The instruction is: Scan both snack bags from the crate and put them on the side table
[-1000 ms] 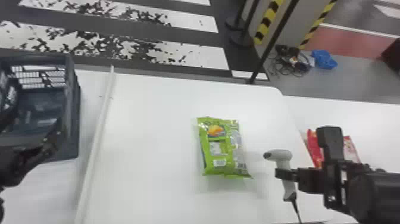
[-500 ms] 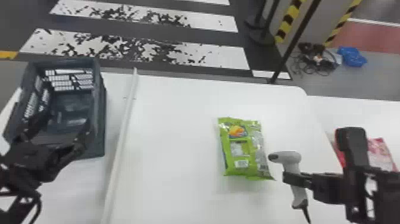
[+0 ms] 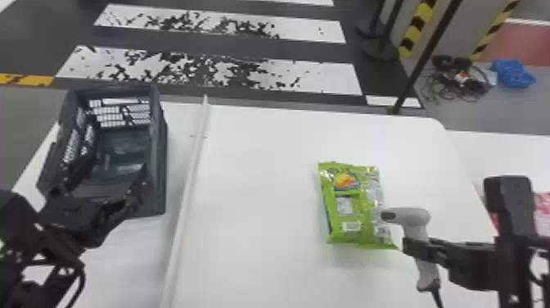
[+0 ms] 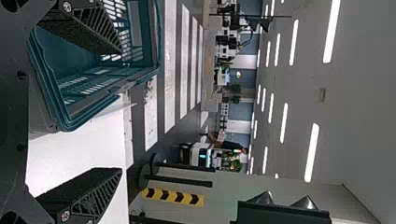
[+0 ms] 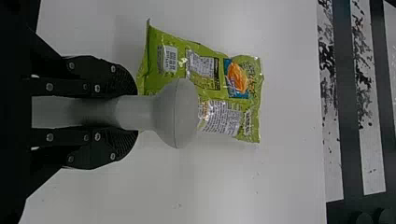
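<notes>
The glossy green plastic snack bag [image 3: 348, 204] lay flat on the white table [image 3: 262, 245], its printed back with the barcode facing up. It was just to the left of the right jaws and well apart from the left ones, to their right. The right gripper [image 5: 134, 112] had its jaws pinching the handle of the pale grey plastic scanner [image 3: 412, 217], whose head hung near the bag's edge. The left gripper [image 4: 120, 111] had its jaws spread wide with nothing between them, beside the dark slatted plastic crate [image 3: 159, 172].

The bag looked light and puffy, soft in the middle, with slick film likely to slide under a loose grip. Its contents could well crush, so a gentle squeeze seemed wise. The best hold was probably across the narrow width at mid-length, or on the flat crimped end farther from the barcode, keeping the label uncovered for the scan. An end hold might let the filling sag and swing. The scanner, stiff and slim-handled, seemed secure, though its cord could tug. A red and pink plastic bag [image 3: 542, 209] lay partly hidden beyond the right jaws, on their right.
</notes>
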### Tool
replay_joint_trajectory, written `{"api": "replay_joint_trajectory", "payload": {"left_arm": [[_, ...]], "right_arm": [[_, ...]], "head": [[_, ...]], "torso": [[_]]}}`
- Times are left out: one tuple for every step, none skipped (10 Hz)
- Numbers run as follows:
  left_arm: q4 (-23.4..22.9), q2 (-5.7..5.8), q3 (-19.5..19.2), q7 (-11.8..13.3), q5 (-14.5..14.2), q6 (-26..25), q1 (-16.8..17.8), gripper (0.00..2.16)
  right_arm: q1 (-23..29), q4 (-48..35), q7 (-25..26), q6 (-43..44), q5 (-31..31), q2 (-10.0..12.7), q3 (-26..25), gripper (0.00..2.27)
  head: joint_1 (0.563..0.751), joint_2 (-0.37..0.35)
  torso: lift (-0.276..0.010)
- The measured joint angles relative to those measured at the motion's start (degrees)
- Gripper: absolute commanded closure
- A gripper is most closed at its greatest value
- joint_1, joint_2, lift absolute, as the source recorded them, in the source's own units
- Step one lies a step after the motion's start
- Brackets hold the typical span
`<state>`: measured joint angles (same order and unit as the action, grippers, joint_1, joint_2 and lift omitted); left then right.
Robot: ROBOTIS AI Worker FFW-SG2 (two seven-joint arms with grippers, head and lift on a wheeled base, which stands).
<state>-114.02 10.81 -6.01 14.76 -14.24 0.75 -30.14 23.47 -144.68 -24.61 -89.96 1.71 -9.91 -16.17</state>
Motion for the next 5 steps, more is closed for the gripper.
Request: {"api": "replay_joint_trajectory", "payload": {"left_arm": [[0.1,0.0,0.0,0.0,0.0,0.0,0.0,0.1],[0.2,0.0,0.0,0.0,0.0,0.0,0.0,0.1],[0.2,0.0,0.0,0.0,0.0,0.0,0.1,0.1],[0.3,0.0,0.0,0.0,0.0,0.0,0.2,0.1],[0.3,0.0,0.0,0.0,0.0,0.1,0.2,0.1]], "right_arm": [[0.6,-0.1,0.0,0.0,-0.7,0.1,0.4,2.25],[1.1,0.0,-0.1,0.0,-1.1,0.3,0.5,2.25],[1.4,0.3,-0.1,0.0,-1.4,0.4,0.7,2.25],[1.5,0.8,-0.1,0.0,-1.6,0.4,1.0,2.25],[1.6,1.7,-0.2,0.0,-1.9,0.4,1.5,2.25]], "head": [[0.695,-0.084],[0.695,-0.084],[0.695,-0.085],[0.695,-0.085],[0.695,-0.083]], "torso": [[-0.087],[-0.087],[-0.087],[-0.087],[-0.087]]}}
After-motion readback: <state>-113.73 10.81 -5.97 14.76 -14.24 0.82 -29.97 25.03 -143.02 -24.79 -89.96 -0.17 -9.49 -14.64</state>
